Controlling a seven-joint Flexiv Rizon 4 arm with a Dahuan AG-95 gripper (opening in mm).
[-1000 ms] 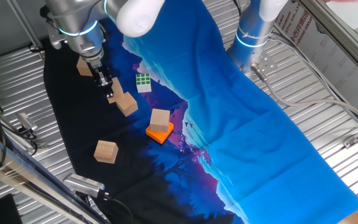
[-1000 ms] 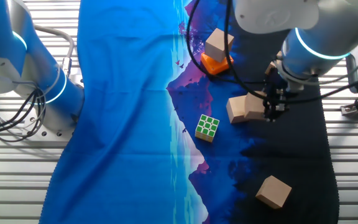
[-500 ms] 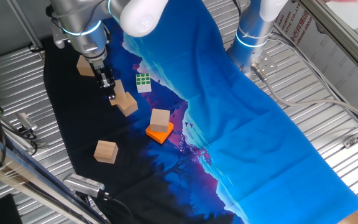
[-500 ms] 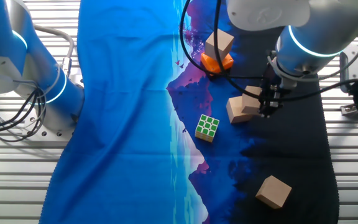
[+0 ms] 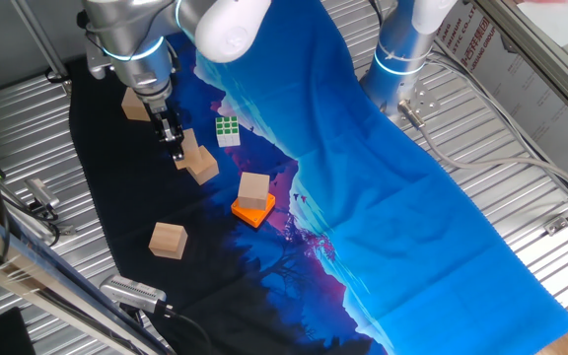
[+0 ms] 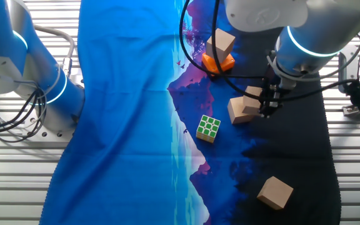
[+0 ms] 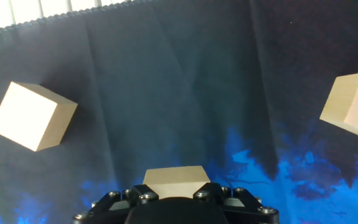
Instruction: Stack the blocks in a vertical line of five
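2 blocks (image 6: 240, 109) sit by the jaws (image 6: 267, 109), whose grip I cannot tell; no writing legible.

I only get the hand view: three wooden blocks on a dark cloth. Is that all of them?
Observer: No. A fourth block sits on a flat orange square, outside your picture.
Visitor: Anything that isn't wood?
Observer: A green-and-white puzzle cube lies on the cloth, near where it turns bright blue.
Visitor: Is this arm alone there?
Observer: No, a second arm stands at the far side of the cloth, away from the blocks.
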